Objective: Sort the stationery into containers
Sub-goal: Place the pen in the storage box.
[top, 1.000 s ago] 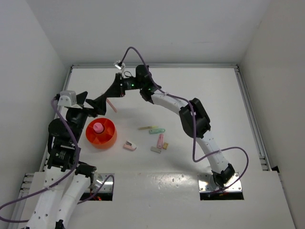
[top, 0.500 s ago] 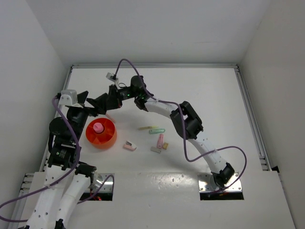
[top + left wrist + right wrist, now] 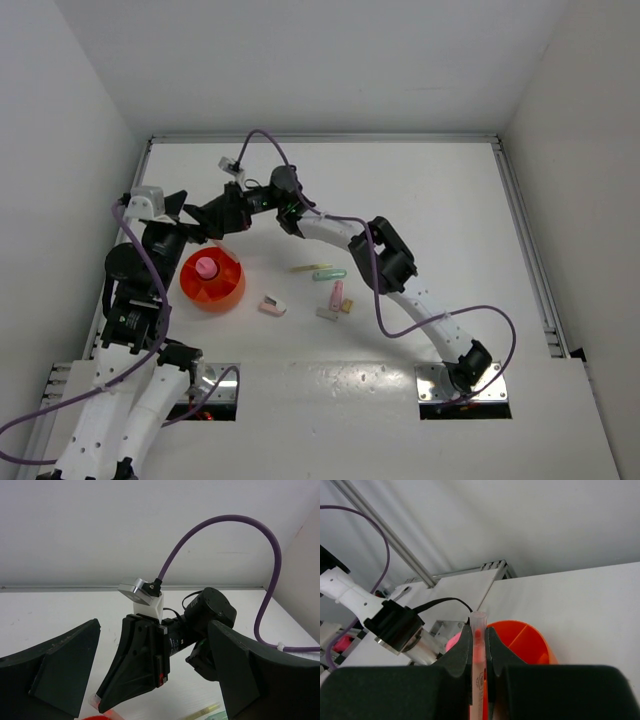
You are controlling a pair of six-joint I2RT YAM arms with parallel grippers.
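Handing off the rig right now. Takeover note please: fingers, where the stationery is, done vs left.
Left gripper: fingers open, empty, facing the right gripper.
Right gripper: fingers shut on the pink pen, held by the orange bowl, not yet in.
Done: pink-capped tube stands in the bowl.
Left on the table, right of the bowl: pink eraser, yellow-green pen, mint-green marker, pink marker, white eraser, yellow eraser.
Next, probably: drop the pen into a compartment.
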